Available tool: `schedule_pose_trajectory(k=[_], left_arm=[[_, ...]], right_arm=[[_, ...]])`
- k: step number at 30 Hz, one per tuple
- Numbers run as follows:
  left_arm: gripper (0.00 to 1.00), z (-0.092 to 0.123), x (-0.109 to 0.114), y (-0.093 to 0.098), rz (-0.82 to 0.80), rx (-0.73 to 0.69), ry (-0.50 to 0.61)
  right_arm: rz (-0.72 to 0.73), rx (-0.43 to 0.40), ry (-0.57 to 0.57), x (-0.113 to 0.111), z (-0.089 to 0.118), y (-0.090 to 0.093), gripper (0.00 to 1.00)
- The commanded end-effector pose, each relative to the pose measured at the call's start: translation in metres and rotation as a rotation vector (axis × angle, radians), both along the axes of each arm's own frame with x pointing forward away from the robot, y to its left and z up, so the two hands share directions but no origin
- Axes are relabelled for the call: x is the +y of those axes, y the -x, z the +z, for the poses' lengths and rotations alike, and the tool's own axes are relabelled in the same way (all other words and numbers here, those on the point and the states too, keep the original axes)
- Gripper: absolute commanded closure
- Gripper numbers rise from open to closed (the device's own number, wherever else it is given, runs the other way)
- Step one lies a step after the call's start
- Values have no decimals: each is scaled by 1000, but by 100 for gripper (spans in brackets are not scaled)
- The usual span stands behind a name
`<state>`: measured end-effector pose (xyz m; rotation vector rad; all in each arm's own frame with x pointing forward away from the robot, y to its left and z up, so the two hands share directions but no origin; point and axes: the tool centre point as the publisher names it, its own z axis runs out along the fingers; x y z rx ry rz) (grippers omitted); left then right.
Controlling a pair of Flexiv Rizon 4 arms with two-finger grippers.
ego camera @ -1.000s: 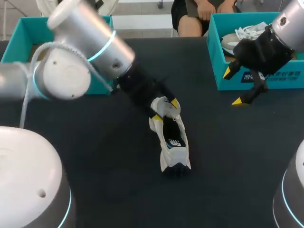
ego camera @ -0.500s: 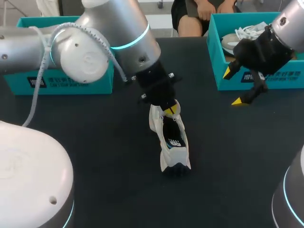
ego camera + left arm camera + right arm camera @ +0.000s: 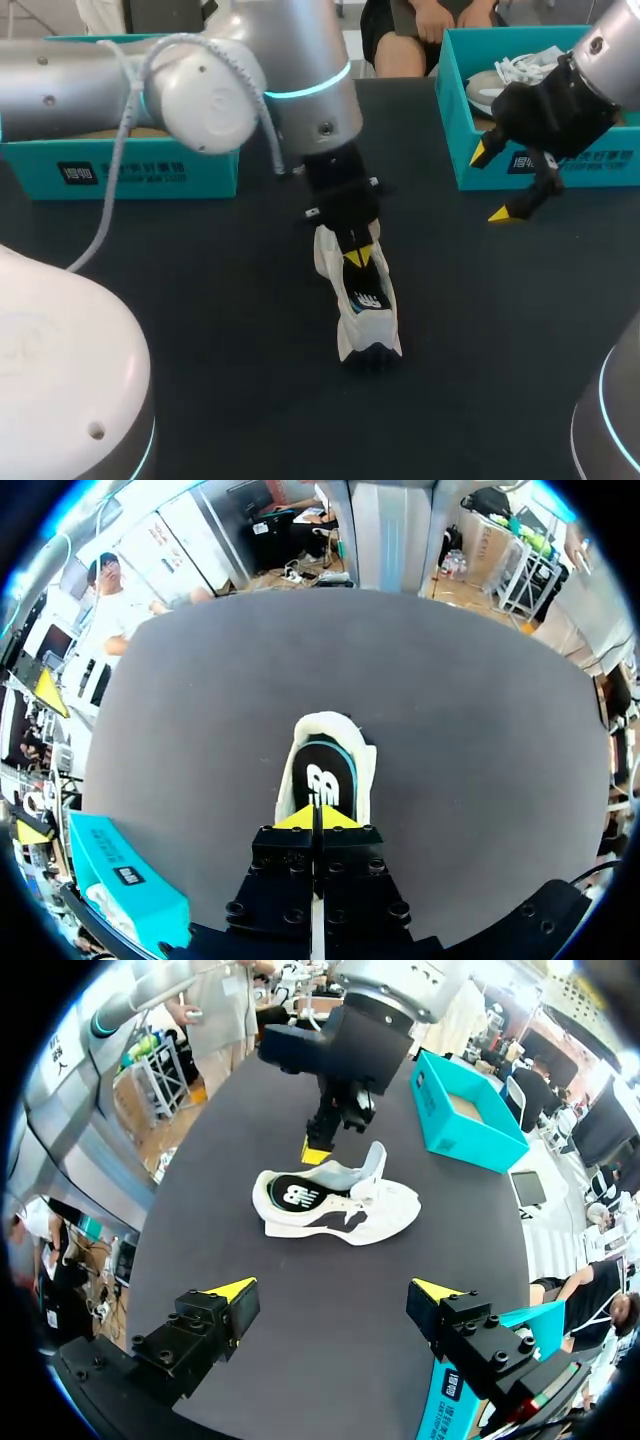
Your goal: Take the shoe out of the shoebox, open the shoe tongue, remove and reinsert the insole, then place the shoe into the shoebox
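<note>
Dark table point(image 3: 240, 330) under white shoe point(image 3: 370, 322)

Robotics laboratory bench. A matte black table point(image 3: 200, 330) carries a teal cardboard shoebox point(image 3: 150, 170) at its left and a second teal cardboard shoebox point(image 3: 560, 165) at its right. A silver-grey left robot arm point(image 3: 200, 90), ringed in glowing cyan, and a matching right robot arm point(image 3: 610, 50) stand over the table.

Your table point(image 3: 200, 330) is black, matte. At the head view's upper right you have a second teal box point(image 3: 450, 110), holding a pale spare shoe point(image 3: 520, 68).
</note>
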<state>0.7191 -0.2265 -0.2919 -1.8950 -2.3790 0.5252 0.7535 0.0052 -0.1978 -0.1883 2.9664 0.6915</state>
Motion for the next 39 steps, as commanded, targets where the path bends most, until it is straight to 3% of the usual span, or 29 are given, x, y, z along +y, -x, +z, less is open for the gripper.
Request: schedule_pose_trajectory(k=[1, 10, 29, 32, 39], left_arm=[[100, -22, -12, -2, -17, 19, -62], [100, -60, -10, 1, -13, 17, -88], [100, -109, -8, 7, 43, -9, -41], [100, -106, -6, 6, 43, -15, -46], [100, -76, -3, 13, 11, -13, -21]], right_arm=[[-1, 0, 2, 0, 0, 0, 0], [-1, 0, 2, 0, 0, 0, 0], [-1, 0, 2, 0, 0, 0, 0], [-1, 0, 2, 0, 0, 0, 0], [-1, 0, 2, 0, 0, 0, 0]])
